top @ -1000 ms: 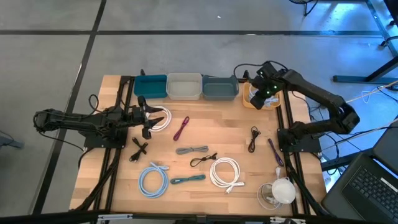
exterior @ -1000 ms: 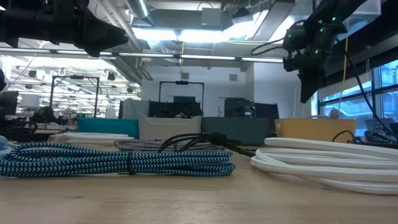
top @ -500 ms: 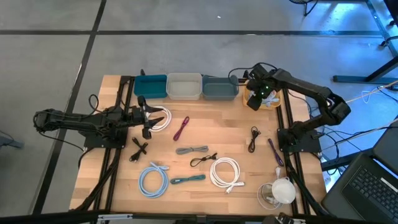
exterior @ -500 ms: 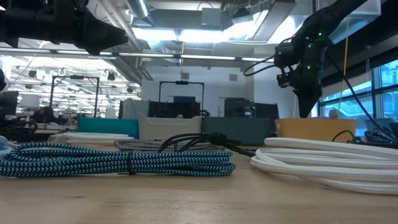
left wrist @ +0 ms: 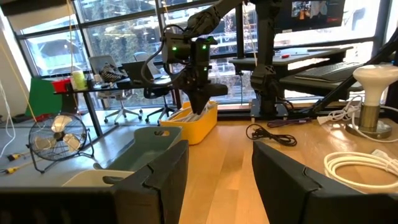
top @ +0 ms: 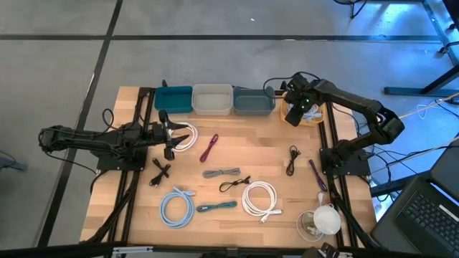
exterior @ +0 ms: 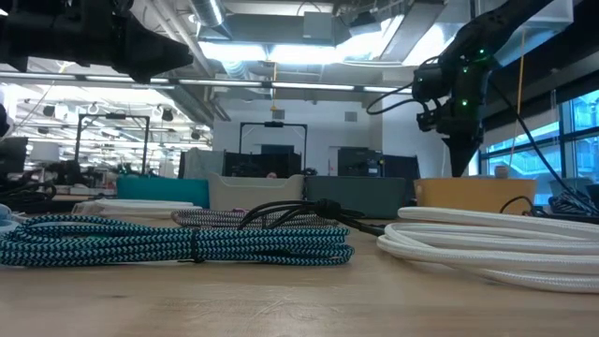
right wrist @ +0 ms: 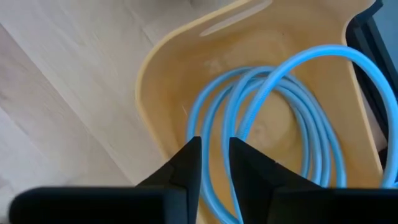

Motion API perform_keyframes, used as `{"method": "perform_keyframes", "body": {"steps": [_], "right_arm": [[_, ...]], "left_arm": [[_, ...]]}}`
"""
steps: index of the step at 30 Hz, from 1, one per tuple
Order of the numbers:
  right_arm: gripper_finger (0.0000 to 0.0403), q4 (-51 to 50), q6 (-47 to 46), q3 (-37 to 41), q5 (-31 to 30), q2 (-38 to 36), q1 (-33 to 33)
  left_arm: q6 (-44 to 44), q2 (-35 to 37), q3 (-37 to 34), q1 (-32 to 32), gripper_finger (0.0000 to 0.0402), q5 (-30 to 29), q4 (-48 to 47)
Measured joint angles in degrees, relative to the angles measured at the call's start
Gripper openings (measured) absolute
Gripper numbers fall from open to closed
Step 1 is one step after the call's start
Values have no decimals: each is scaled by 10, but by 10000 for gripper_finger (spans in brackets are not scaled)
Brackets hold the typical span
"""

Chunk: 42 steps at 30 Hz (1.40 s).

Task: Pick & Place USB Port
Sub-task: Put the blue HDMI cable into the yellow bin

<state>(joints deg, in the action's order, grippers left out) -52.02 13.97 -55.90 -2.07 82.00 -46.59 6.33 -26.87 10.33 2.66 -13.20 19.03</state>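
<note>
1. My right gripper [top: 292, 116] hangs over the yellow bin [top: 316, 117], which I take as my landmark. A second ago it stood farther over the bin's far side; it has since shifted toward the bin's edge nearest the grey-blue bin [top: 254, 101] and has sat there for the last half second.
2. In my right wrist view my two fingers [right wrist: 186, 165] stand with only a narrow gap between them, and nothing is between them.
3. The light blue cable [right wrist: 292, 118] lies coiled inside the yellow bin, directly beneath those fingers and free of them. I judge this cable delivered and let go.
4. My left gripper [top: 171, 137] waits well away from the yellow bin, across the table, beside the white coil [top: 185, 137]. Its fingers [left wrist: 158, 177] stand apart and hold nothing.
5. Other cables remain on the table well clear of the yellow bin, so I judge the next move is to lift away and fetch another.
</note>
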Motion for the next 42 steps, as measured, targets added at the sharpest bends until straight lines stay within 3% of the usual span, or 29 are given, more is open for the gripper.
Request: {"method": "perform_keyframes", "body": {"steps": [17, 29, 33, 42], "right_arm": [[112, 14, 1, 0, -29, 0, 0], [110, 17, 2, 0, -46, 0, 0], [104, 17, 7, 0, -81, 0, 0], [105, 15, -12, 0, -56, 0, 0]], "left_arm": [[0, 0, 0, 0, 169, 0, 0], [0, 0, 0, 0, 169, 0, 0], [-1, 0, 0, 0, 169, 0, 0], [-1, 0, 0, 0, 169, 1, 0]]}}
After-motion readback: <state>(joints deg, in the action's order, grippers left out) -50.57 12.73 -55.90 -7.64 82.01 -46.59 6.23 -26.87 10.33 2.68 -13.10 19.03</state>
